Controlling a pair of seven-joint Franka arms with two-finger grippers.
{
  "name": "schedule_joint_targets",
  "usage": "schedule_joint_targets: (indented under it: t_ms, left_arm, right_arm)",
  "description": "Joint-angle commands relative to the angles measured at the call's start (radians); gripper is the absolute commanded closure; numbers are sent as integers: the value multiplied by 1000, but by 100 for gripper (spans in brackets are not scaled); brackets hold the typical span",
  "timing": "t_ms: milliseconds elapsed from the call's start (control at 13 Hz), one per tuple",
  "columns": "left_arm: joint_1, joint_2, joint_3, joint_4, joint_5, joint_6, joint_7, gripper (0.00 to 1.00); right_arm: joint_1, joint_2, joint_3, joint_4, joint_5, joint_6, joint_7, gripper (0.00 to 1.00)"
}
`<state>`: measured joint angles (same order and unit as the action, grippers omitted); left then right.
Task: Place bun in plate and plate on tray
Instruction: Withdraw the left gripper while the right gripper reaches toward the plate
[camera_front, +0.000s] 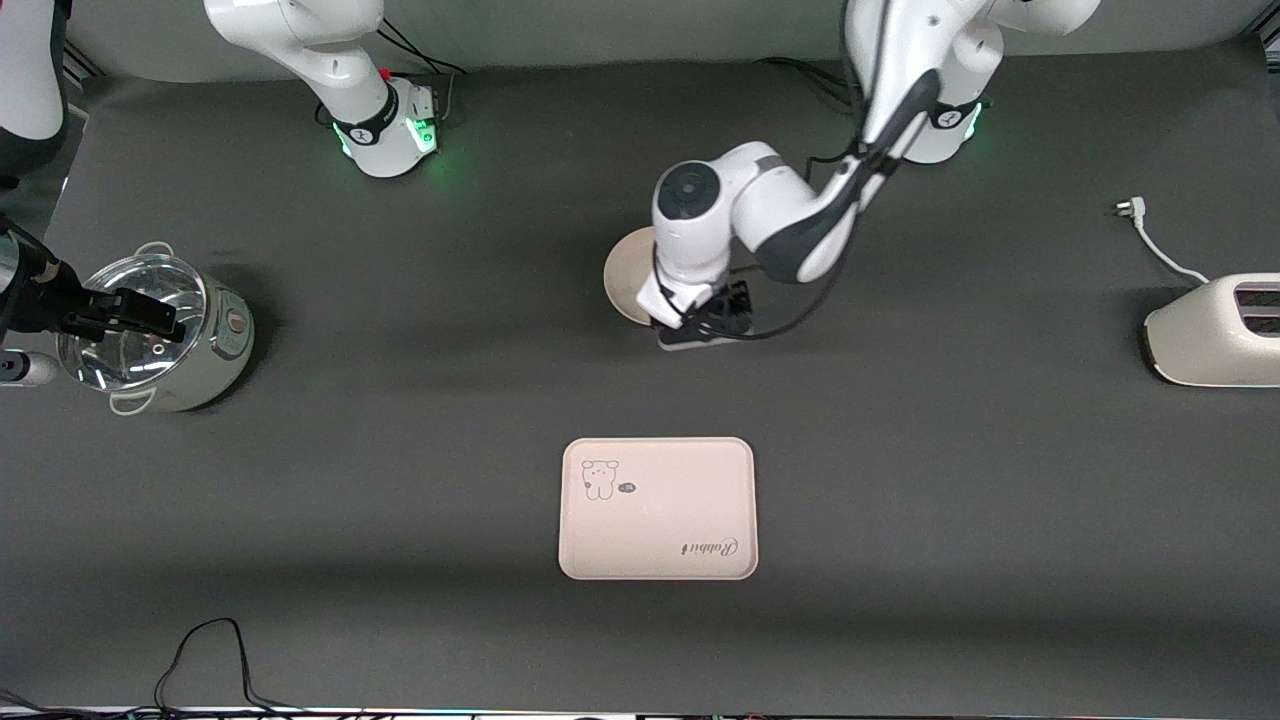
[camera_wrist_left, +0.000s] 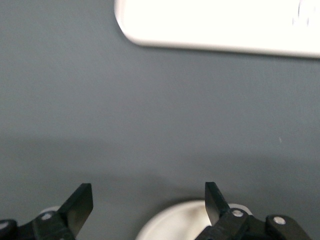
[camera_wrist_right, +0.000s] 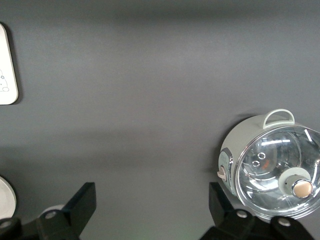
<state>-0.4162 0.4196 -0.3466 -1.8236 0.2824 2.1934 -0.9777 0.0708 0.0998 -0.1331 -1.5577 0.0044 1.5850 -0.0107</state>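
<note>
We count one plate (camera_front: 625, 275), one tray (camera_front: 657, 508), left gripper (camera_wrist_left: 149, 202) spread over the plate, right gripper (camera_wrist_right: 152, 206) waiting, spread, over the pot (camera_front: 160, 335).

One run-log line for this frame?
left hand: open over plate | right hand: open, waiting by pot | tray: bare | bun: unseen
</note>
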Motion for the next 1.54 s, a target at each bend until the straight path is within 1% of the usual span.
schedule_joint_targets:
  t_ms: [0,154,231,308,385,538,769,846,923,1077,1308,1385,1462]
  left_arm:
    - [162,-131,-11,10,-60,-91,274,0]
    - [294,-217,-6,47,-97,-197,481,0]
    - [360,-251,-6,73,-100,-251,555,0]
    - [422,-275,-5,98,-109,-291,604,0]
    - [489,-286,-5,124,-121,-326,637,0]
    - [604,-307,-5,167,-158,-409,681,0]
    - [738,-363,0,168,-262,-481,793,0]
    - [761,-367,-2,171,-287,-501,803,0]
    - [763,-384,0,179,-284,-510,804,0]
    - [769,-395,4,168,-273,-511,797,0]
    - [777,-390,5,144,-272,-535,795,0]
    - [774,-389,3,147,-272,-544,789,0]
    - [768,-389,1,156,-273,-566,786,0]
  right_arm:
    - [14,-11,-10,-15,-12,-7,-9,0]
    - [38,-35,0,-50,-7,-7,0,0]
    - [78,-46,-2,-65,-3,-2,3,0]
    - [118,-58,0,-71,26,0,64,0]
    - [183,-66,-2,-74,48,0,157,0]
    - [330,-68,0,-70,52,6,321,0]
    - [583,-57,0,-64,65,29,634,0]
    - [659,-51,0,-61,87,47,729,0]
    - [725,-48,0,-61,91,70,814,0]
    - [845,-25,0,-61,91,99,897,0]
    - [880,-12,0,-77,94,110,876,0]
    - [879,-18,-2,-96,104,119,864,0]
    - [877,-32,-8,-135,136,145,841,0]
